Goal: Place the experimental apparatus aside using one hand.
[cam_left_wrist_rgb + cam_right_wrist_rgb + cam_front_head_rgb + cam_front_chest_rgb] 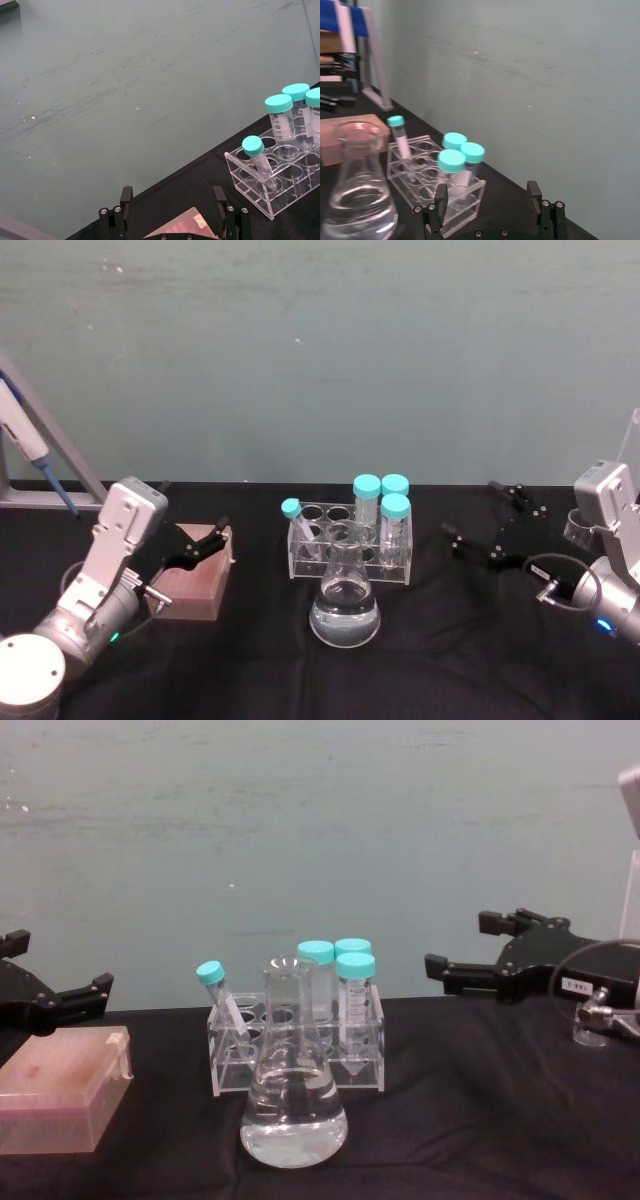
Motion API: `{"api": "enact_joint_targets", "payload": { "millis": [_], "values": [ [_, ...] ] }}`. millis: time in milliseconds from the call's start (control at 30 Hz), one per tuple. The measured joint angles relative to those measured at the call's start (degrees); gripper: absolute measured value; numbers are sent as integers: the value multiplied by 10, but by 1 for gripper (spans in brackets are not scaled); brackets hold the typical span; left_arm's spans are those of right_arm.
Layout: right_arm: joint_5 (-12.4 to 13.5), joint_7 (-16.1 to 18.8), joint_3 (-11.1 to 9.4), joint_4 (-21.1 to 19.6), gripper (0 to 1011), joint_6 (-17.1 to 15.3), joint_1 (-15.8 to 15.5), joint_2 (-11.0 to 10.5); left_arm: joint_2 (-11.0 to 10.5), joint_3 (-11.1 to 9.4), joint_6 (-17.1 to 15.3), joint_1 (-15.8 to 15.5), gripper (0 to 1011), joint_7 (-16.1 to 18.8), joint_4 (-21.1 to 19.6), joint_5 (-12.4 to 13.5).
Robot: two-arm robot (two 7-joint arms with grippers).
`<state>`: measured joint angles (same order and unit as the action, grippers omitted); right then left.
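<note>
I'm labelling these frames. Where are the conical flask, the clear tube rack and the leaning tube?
conical flask (293, 1125), chest view, on its liquid-filled lower body.
tube rack (228, 1070), chest view, on its front wall left of the flask.
leaning tube (262, 166), left wrist view, on its clear body below the cap.

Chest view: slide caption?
Flask in front of tube rack, pink box at left; left gripper and right gripper open either side.

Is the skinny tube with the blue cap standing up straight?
No, tilted. The skinny tube leans sideways in the clear rack, while the three bigger tubes stand upright.
</note>
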<state>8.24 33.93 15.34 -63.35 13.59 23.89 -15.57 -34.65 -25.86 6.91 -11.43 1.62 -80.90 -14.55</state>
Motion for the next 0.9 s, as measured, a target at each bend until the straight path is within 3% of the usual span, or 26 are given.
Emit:
{"api": "enact_joint_targets", "payload": {
  "millis": [367, 900],
  "values": [
    [52, 83, 29, 23, 1003, -13, 23, -9, 0, 0, 0, 0, 1000, 0, 0, 0],
    [82, 145, 65, 55, 1003, -2, 57, -12, 0, 0, 0, 0, 1000, 0, 0, 0]
  ]
}}
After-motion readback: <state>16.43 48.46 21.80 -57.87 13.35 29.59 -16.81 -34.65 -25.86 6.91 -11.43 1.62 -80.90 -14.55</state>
